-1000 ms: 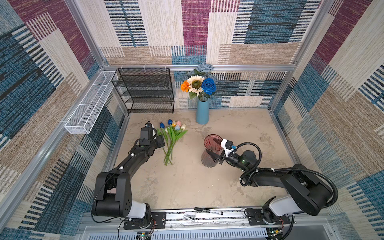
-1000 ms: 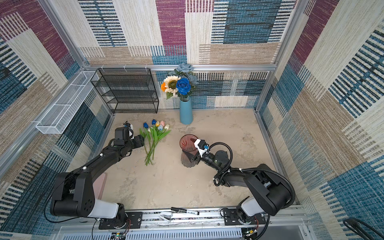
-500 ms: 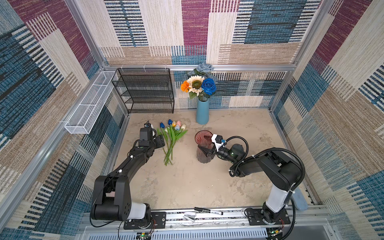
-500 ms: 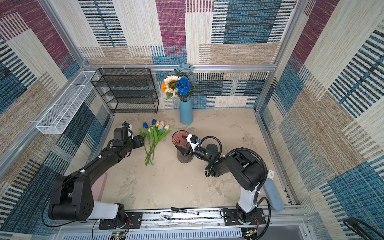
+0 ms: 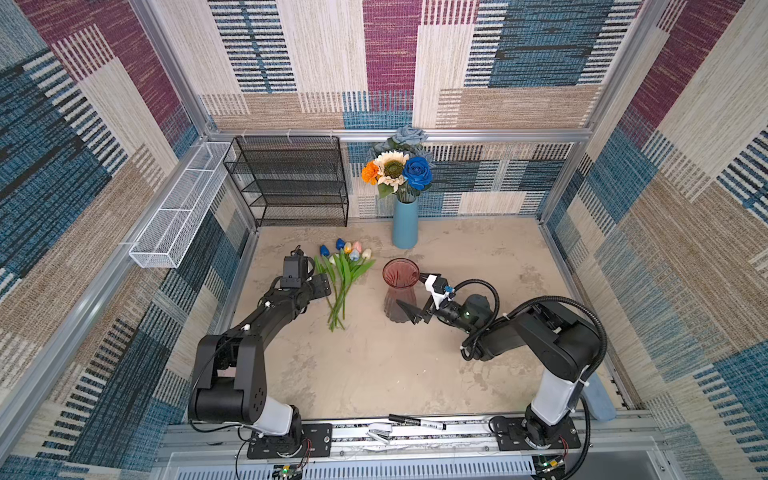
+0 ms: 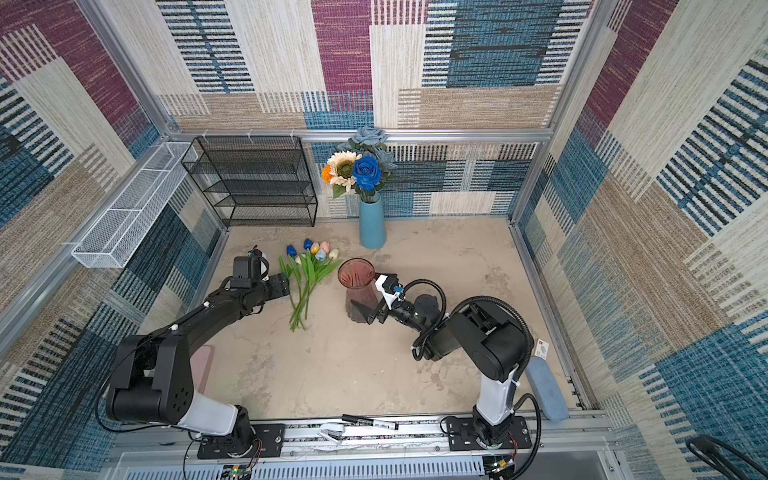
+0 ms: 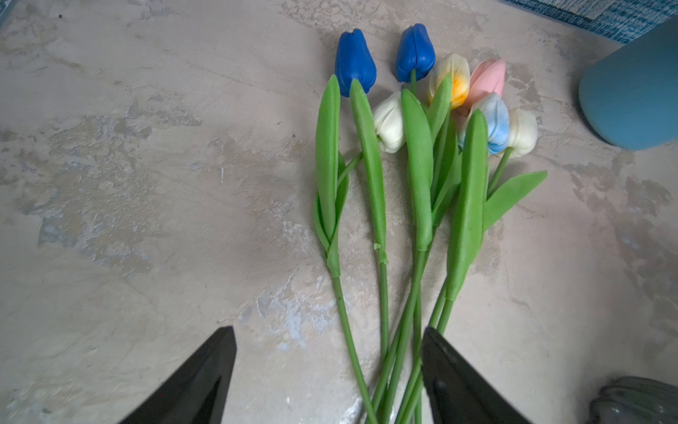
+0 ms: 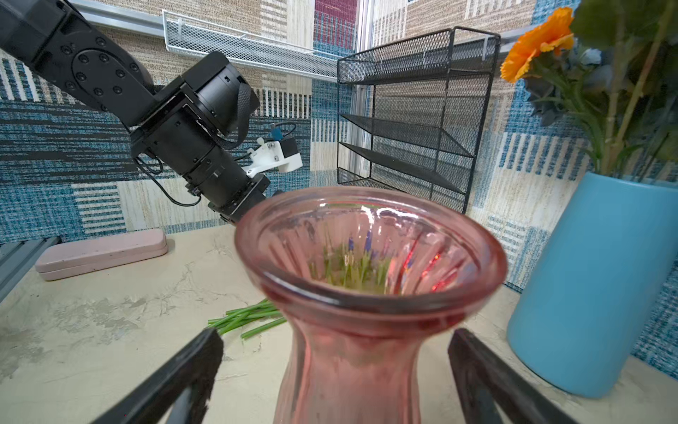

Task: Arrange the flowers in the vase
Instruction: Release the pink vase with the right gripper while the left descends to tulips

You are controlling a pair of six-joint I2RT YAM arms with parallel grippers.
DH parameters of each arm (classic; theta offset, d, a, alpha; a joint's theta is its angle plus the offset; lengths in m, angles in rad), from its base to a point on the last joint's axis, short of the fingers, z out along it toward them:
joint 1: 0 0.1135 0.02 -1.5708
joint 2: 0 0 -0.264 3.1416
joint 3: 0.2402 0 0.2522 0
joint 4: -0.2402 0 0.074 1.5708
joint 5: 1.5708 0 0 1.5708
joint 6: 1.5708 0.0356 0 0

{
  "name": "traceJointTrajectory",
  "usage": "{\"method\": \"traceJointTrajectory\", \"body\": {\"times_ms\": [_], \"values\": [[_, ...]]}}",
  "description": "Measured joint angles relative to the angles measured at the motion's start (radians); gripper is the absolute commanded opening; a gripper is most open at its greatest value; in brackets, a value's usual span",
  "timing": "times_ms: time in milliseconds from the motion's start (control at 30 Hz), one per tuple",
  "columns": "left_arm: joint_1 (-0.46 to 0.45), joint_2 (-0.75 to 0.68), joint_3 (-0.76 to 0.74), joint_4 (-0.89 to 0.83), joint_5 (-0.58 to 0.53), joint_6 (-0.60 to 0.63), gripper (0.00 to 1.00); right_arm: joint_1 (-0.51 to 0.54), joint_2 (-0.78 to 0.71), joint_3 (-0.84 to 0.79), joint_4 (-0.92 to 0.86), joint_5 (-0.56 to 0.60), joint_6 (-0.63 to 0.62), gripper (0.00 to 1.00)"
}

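Several tulips (image 5: 344, 272) (image 6: 309, 270) (image 7: 418, 176) with blue, white, yellow and pink heads lie on the table, stems bunched. My left gripper (image 5: 321, 286) (image 7: 327, 332) hangs open over the stem ends, and most stems run close to one finger. A pink glass vase (image 5: 400, 291) (image 6: 356, 291) (image 8: 367, 293) stands upright and empty to their right. My right gripper (image 5: 415, 296) (image 8: 335, 334) is open, with a gap between each finger and the vase's narrow neck. A blue vase (image 5: 405, 226) at the back holds roses, a sunflower and a marigold (image 5: 395, 166).
A black mesh shelf (image 5: 291, 178) and a white wire basket (image 5: 178, 208) stand at the back left. A pink case (image 8: 102, 253) lies at the table's left edge. A marker (image 5: 415, 422) rests on the front rail, and a blue pad (image 5: 598, 399) lies front right.
The right gripper carried the pink vase a little to the left, then opened its jaws and let go of it. The left gripper's jaws spread wider over the stems.
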Motion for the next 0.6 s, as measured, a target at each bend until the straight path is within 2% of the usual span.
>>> {"method": "traceJointTrajectory", "body": {"times_ms": [200,267,367,600], "values": [[0.004,0.092,0.091,-0.080,0.003,0.003,0.72,0.000,-0.181,-0.090,-0.020,0.027,0.008,1.00],[0.005,0.135,0.130,-0.122,0.003,0.003,0.64,0.000,-0.251,-0.104,-0.040,0.045,0.008,1.00],[0.005,0.198,0.193,-0.182,0.004,0.006,0.62,0.000,-0.352,-0.127,-0.080,0.070,0.003,1.00],[0.005,0.309,0.314,-0.313,0.032,0.007,0.42,0.000,-0.505,-0.220,-0.110,0.124,0.004,1.00]]}}
